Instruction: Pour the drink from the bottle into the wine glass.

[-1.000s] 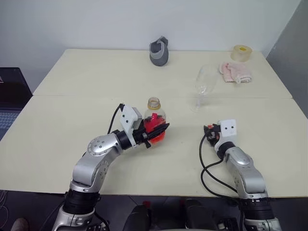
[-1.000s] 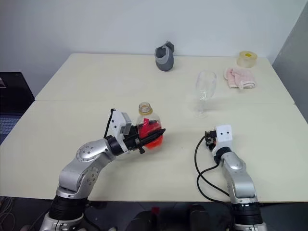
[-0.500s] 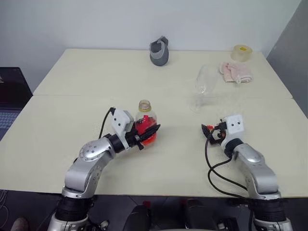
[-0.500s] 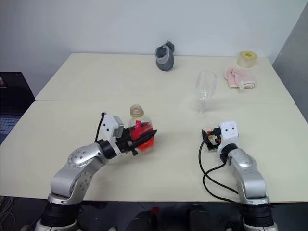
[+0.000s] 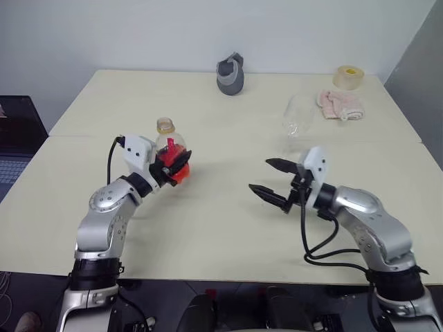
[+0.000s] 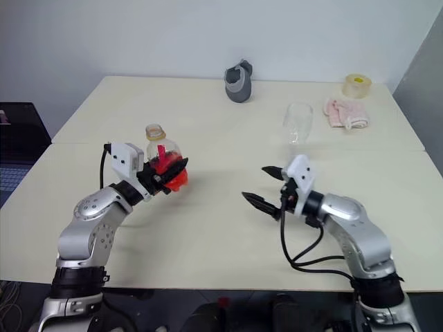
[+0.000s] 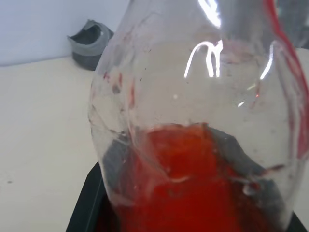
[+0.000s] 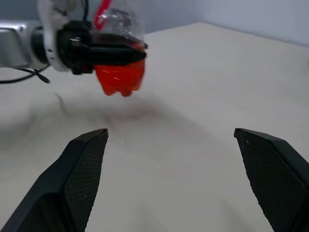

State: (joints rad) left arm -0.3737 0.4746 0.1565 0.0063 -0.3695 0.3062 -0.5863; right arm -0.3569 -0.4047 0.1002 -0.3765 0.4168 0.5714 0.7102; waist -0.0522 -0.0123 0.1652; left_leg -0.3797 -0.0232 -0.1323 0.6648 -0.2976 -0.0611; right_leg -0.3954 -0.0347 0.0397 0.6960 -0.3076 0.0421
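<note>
Now the left claw [image 5: 174, 164] is gripping the upright bottle [image 5: 169, 149]; the wine glass [image 5: 296, 117] is standing at its two o'clock, nearer the wide-open, empty right claw [image 5: 273, 180].

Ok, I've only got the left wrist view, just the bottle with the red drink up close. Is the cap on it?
Observer: No. The bottle has an open neck with no cap, and it is upright in the left tool.
Operator: Where's the wine glass?
Observer: The wine glass stands upright on the table, off to the robot's right and well apart from the bottle. It looks empty.
Operator: And the right tool?
Observer: The right tool is open and holds nothing. It is on the near side of the glass and points toward the bottle.
</note>
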